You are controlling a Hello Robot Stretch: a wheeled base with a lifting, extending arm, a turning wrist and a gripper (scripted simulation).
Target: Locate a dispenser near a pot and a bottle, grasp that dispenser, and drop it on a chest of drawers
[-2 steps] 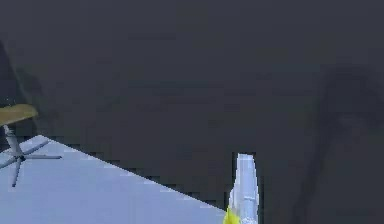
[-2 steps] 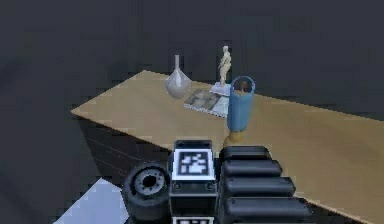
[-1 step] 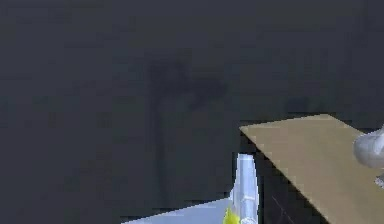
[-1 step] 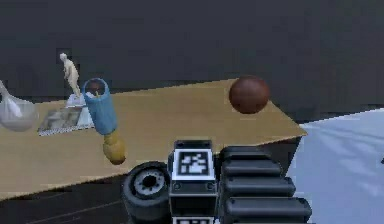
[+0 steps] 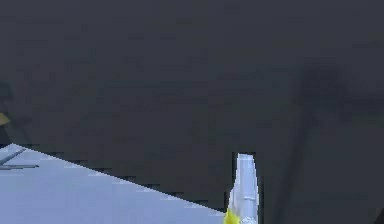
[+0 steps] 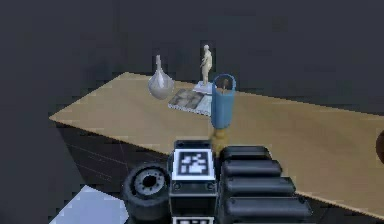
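A blue cylindrical container with a dark rim and a yellowish base stands up over a wooden top in the arm side view. I cannot tell whether it rests on the wood. Below it sits the arm's white marker square, with the gripper's dark round body to its left. The gripper's far end is not clear, so I cannot tell whether it holds anything. In the forward view a pale slender thing with a yellow patch at its foot rises at the bottom edge.
On the wooden top stand a grey round-bellied vase, a small pale statuette and a flat book. Dark drawer fronts lie below the top's near edge. A pale grey surface crosses the forward view's lower left before a dark wall.
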